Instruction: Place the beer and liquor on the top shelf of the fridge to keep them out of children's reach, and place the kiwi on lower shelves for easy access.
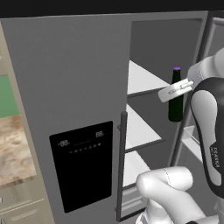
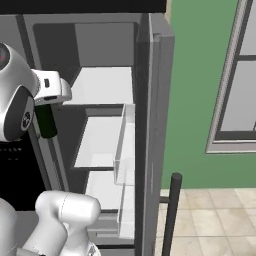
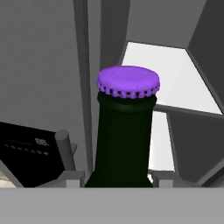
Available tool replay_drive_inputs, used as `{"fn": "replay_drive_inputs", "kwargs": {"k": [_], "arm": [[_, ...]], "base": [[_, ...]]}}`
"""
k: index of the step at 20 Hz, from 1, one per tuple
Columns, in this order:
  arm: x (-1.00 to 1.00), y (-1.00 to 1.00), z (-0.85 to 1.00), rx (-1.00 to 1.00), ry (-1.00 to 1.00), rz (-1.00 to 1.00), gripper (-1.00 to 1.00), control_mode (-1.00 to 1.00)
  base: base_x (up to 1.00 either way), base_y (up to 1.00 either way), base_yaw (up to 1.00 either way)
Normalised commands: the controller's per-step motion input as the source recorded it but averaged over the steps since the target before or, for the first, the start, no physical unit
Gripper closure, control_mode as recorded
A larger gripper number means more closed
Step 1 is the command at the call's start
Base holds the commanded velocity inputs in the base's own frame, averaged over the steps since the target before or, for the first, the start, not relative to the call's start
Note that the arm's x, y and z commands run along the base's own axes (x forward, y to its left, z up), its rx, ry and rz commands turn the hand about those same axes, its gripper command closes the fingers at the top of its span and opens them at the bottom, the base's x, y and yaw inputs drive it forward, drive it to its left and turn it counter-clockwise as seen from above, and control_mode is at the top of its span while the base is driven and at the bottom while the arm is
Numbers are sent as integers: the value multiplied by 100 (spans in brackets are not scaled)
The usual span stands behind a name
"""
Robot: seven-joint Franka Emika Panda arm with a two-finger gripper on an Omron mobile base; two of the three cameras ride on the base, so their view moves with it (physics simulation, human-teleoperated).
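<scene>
- The beer (image 3: 124, 144), held in the hand (image 1: 175, 91), looks like dark green, near-black glass, smooth with little shine.
- Its purple cap (image 3: 128, 82) has a fine, rough ribbed texture.
- The fridge (image 1: 70, 70) beside the hand is matt grey, metal-looking.
- The top shelf (image 2: 102, 85) beyond the hand is smooth white.
- The display panel (image 1: 83, 164) is flat black.

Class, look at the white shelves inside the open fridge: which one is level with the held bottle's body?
The top shelf, the uppermost white panel; the beer hangs beside its front edge, the lower shelves sit below.
</scene>
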Motion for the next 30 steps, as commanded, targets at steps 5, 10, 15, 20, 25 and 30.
{"fn": "replay_drive_inputs", "kwargs": {"k": [5,10,15,20,25,30], "arm": [[0,0,0,0,0,0,100,100],[11,-5,0,0,0,3,100,-100],[22,-25,-5,0,-3,4,100,-100],[22,-28,-7,1,-7,1,100,-100],[24,-12,-10,0,-8,0,100,-100],[34,-17,-12,0,-7,0,100,-100]], "base": [[39,-15,18],[20,-8,9],[0,0,0],[0,0,0],[0,0,0],[0,0,0]]}}
